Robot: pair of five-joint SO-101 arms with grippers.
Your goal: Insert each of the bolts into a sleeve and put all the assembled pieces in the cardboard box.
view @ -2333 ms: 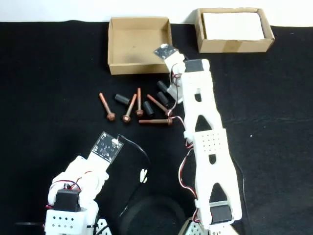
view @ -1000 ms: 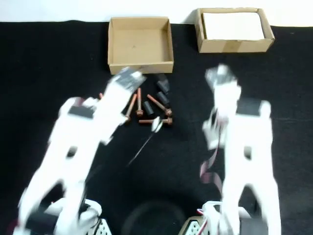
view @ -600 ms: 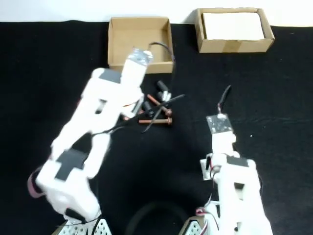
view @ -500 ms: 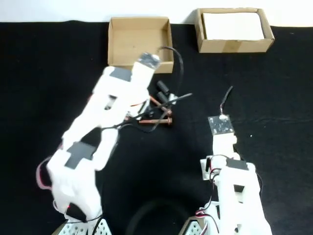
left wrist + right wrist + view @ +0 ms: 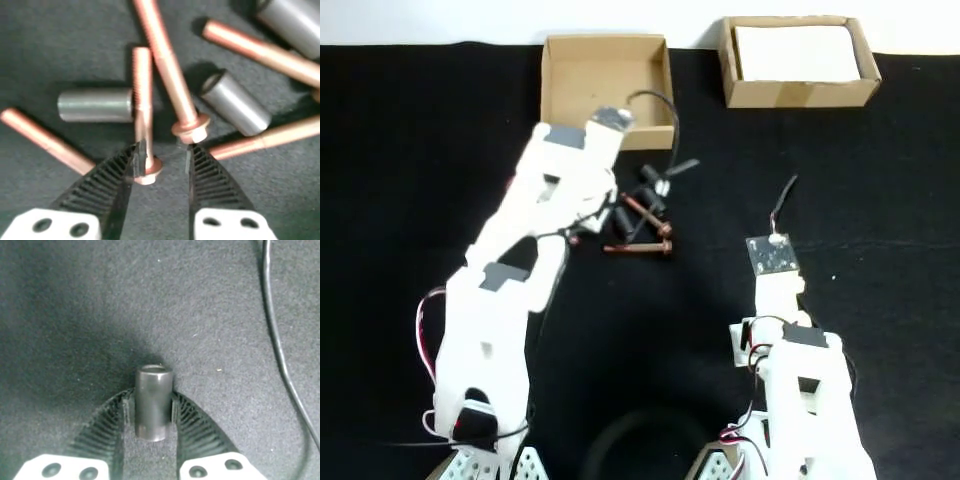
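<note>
Gripping a dark sleeve (image 5: 154,385) by its sides, your right end effector (image 5: 152,406) holds it over bare black cloth, open end facing away from the wrist, with a cable (image 5: 280,340) running nearby. The right arm (image 5: 802,390) sits folded back near the near right edge of the table (image 5: 890,250).

Your left arm (image 5: 535,230) stretches to the loose bolts (image 5: 638,248) and sleeves (image 5: 624,220) at the far middle of the table, just in front of the cardboard box (image 5: 600,80). Your left end effector (image 5: 164,155) is open and holds nothing. One tip overlaps the shaft of a copper bolt (image 5: 142,100) close to its head; you cannot tell whether it touches. The flanged head of a second bolt (image 5: 167,75) lies just beyond the other tip. A grey sleeve (image 5: 95,105) lies against the first shaft, and another sleeve (image 5: 235,102) lies just beside the second. A second box (image 5: 800,94) with white contents stands at the far right.
</note>
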